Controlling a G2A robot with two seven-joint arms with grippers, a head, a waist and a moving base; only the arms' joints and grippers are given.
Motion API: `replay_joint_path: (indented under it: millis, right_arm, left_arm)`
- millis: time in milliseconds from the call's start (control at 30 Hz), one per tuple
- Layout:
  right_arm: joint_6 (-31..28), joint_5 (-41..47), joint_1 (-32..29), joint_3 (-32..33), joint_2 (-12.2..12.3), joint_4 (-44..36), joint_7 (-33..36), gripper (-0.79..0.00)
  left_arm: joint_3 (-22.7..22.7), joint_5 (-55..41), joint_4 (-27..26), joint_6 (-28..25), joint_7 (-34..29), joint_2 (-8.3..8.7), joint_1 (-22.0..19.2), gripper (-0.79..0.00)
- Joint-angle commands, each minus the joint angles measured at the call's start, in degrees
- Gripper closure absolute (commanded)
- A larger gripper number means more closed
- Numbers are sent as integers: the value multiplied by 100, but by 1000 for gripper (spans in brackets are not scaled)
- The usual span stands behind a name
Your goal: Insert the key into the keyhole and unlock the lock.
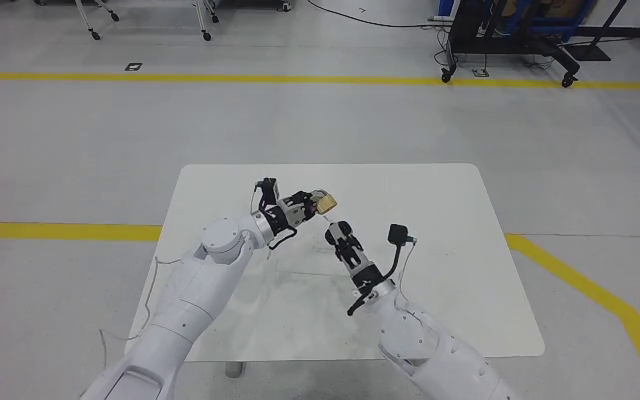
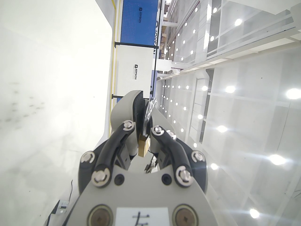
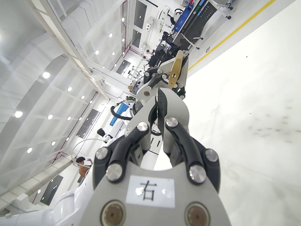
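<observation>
Left fingers (image 2: pixel 122 111) grip the brass lock (image 2: pixel 143 148), closed right fingers (image 3: pixel 175 109) near.

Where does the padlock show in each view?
Top view: padlock held by the left gripper above the white table.
Left wrist view: padlock clamped in that gripper.
Right wrist view: padlock in the left gripper, beyond the right gripper.
Shared landmark: the white table.

The left arm angles in from the near left corner of the table (image 1: pixel 450 200). Its left gripper (image 1: pixel 311 205) is raised over the middle, fingers clamped on a brass padlock (image 1: pixel 325 203). The right gripper (image 1: pixel 335 231) sits just beside it, fingers pressed together, pointing at the left one.
</observation>
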Motion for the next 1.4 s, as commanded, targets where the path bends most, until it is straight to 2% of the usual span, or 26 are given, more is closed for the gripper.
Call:
replay_joint_path:
  millis: [0,467,1367]
  right_arm:
    - [96,7,28,-30,-49,40,-62,0]
    - [34,131,-10,65,-280,232,-287,0]
    - [186,-61,-135,282,-570,291,-13,0]
  left_arm:
    - [-56,40,-65,16,17,16,44,0]
    - [-228,178,-314,124,71,49,195,0]
    - [-178,663,-428,84,69,27,218,0]
